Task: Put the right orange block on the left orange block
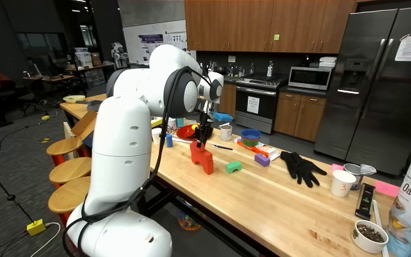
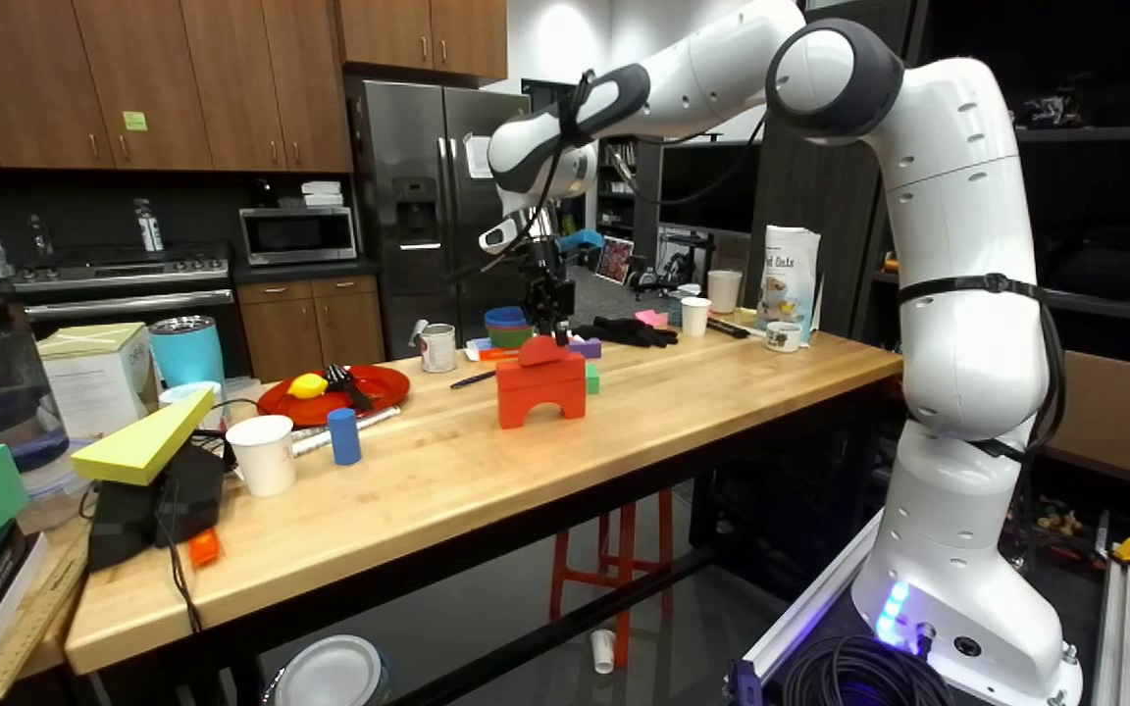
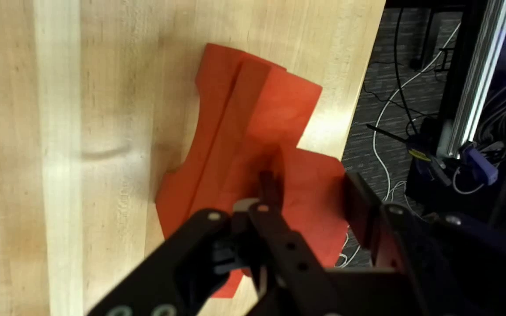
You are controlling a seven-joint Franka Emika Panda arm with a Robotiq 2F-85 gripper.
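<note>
In the wrist view, the gripper (image 3: 312, 186) has its two fingers on both sides of the small orange-red block (image 2: 542, 352), and I judge that they are clamped on it. This block, with its rounded top, is at the top of the larger orange-red block (image 2: 540, 389); whether it fully rests there, I cannot tell. From above it looks turned against the lower one, so to place it well, one should first align the sides and bring the weight over the middle, then lower it very softly, spread the fingers slowly and rise straight up
</note>
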